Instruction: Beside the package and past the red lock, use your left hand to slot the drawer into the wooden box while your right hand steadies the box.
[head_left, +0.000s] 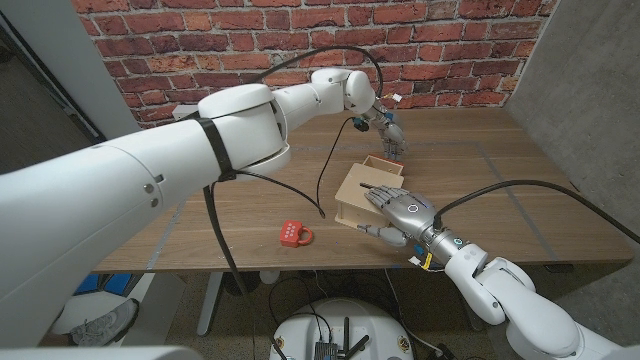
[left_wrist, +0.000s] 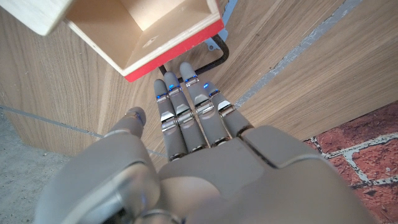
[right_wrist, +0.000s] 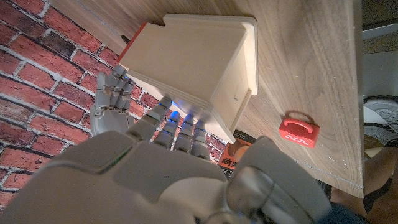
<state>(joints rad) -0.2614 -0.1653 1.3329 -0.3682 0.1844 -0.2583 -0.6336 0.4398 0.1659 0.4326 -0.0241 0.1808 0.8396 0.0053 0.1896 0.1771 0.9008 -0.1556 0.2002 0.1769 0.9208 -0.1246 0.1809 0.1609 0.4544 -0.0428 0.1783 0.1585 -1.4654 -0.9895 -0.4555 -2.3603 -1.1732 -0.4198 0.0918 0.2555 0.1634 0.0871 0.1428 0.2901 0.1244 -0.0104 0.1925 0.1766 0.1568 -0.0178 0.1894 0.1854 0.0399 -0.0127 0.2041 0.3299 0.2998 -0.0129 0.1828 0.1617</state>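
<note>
The wooden box (head_left: 358, 192) lies mid-table, and the drawer (head_left: 384, 165) sticks partway out of its far end. In the left wrist view the drawer (left_wrist: 146, 28) shows an open wooden inside, a red front edge and a black handle (left_wrist: 216, 51). My left hand (head_left: 390, 134) reaches at that front with straight fingers (left_wrist: 186, 99), their tips at the handle, holding nothing. My right hand (head_left: 400, 212) rests on the box's near top, fingers (right_wrist: 180, 124) spread over the box (right_wrist: 205, 56). The red lock (head_left: 294, 234) lies to the box's left.
An orange package (right_wrist: 239, 153) shows in the background, well away from the box and my right hand. The red lock (right_wrist: 299, 130) sits near the table's front edge (head_left: 300, 262). A brick wall (head_left: 300, 40) backs the table. Bare wood stretches right of the box.
</note>
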